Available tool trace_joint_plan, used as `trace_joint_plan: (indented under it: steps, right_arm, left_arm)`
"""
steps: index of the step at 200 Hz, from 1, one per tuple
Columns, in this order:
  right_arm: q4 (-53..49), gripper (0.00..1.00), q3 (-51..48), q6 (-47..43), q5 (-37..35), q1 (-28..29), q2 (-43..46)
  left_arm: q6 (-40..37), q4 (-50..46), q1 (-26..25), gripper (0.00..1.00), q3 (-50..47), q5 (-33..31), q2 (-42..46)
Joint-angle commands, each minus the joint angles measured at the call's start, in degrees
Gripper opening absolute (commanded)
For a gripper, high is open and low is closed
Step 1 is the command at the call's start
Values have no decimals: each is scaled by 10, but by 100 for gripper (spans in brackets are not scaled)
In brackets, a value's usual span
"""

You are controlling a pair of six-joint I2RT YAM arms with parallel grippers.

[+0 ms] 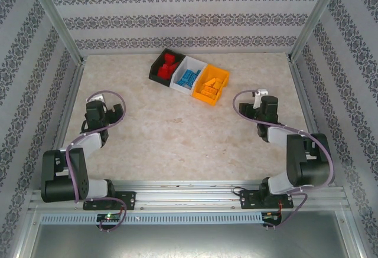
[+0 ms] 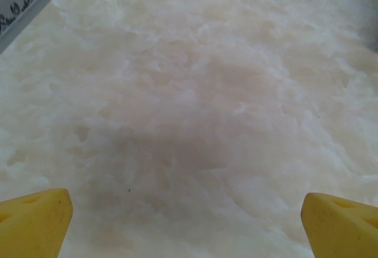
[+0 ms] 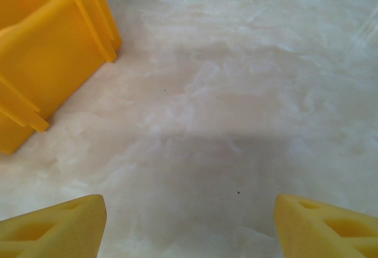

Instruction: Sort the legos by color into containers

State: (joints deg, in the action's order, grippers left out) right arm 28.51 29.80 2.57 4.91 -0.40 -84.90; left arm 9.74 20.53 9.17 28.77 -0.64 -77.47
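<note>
- Yellow fingers (image 2: 35,219) of the left hand (image 1: 96,100) show at both lower corners of the left wrist view. They are spread as wide as they go, with nothing between them and bare bench (image 1: 177,146) underneath.
- Right hand (image 1: 260,97), mid right of the top frame: jaws parted wide, a bit less than the left, holding nothing. Its wrist view has plain bench in the gap.
- No loose bricks visible on the bench between the hands and the bins.
- Key relation: orange bin (image 3: 53,51) sits upper left in the right wrist view, so it lies ahead and to frame-left of the right hand, near but not touching. The right hand is the nearer one to the row; the left hand is well apart from the black end.
- The row's long axis runs diagonally, upper left to lower right, at top centre of the top frame: black bin (image 1: 155,72), white bin (image 1: 177,84), then orange, side walls touching.
- Red legos (image 1: 168,64) are in the black bin, blue legos (image 1: 189,78) in the white, orange legos (image 1: 214,85) in the orange. They lie in jumbled piles, too small to count.
- Judgement: sort looks done, no pick left.
</note>
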Motion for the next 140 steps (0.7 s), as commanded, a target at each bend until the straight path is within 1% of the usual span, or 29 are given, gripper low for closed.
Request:
trace_joint_plan:
  steps: [1, 16, 19, 23, 28, 40, 43, 49, 56, 65, 72, 78, 82, 85, 97, 110, 119, 125, 140]
  right_arm:
    - [172, 76, -57, -8, 12, -9, 8]
    - [298, 78, -120, 1, -8, -9, -22]
    - [330, 78, -126, 5, -14, -9, -31]
    - [347, 78, -128, 10, -21, -10, -37]
    - [330, 79, -124, 11, -28, -10, -33]
    - [242, 79, -105, 8, -32, -9, -10]
    - [234, 80, -87, 7, -32, -9, -12]
    - [240, 82, -79, 2, -28, -7, -22]
    - [241, 86, -78, -2, -37, -1, -24]
    - [223, 88, -75, -5, -39, 1, -18]
    - [223, 88, -74, -5, -40, 1, -18]
    - [229, 89, -76, -6, -40, 2, -20]
    - [230, 89, -76, -6, -41, 2, -20]
    - [227, 90, -75, -7, -41, 2, -20]
    - [225, 91, -75, -7, -42, 3, -19]
    - [225, 93, -75, -6, -42, 3, -18]
    - [224, 95, -75, -7, -43, 3, -19]
    - [225, 98, -75, -6, -42, 3, -19]
    - [225, 98, -75, -6, -43, 3, -19]
  left_arm:
    - [-25, 102, 10, 100, -15, 4, -19]
    - [-24, 123, 11, 100, -22, 6, -34]
    - [-24, 130, 10, 100, -24, 7, -37]
    - [-25, 130, 10, 100, -23, 9, -39]
    - [-27, 114, 10, 100, -16, 12, -39]
    - [-32, 114, 10, 100, -10, 23, -48]
    - [-33, 107, 10, 100, -6, 27, -48]
    - [-36, 108, 10, 100, -4, 34, -52]
    - [-40, 106, 10, 100, -2, 46, -53]
    - [-35, 115, 11, 100, -5, 58, -53]
    - [-11, 151, 10, 100, -21, 63, -52]
    - [8, 209, 10, 100, -43, 69, -54]
    - [4, 244, 10, 100, -54, 80, -59]
    - [-1, 253, 9, 100, -59, 88, -61]
    - [-7, 262, 3, 100, -58, 90, -75]
    - [-15, 231, -2, 100, -44, 90, -74]
    - [-22, 246, -6, 100, -47, 97, -77]
    - [-30, 252, -11, 100, -51, 99, -76]
    - [-64, 302, -38, 100, -75, 98, -86]
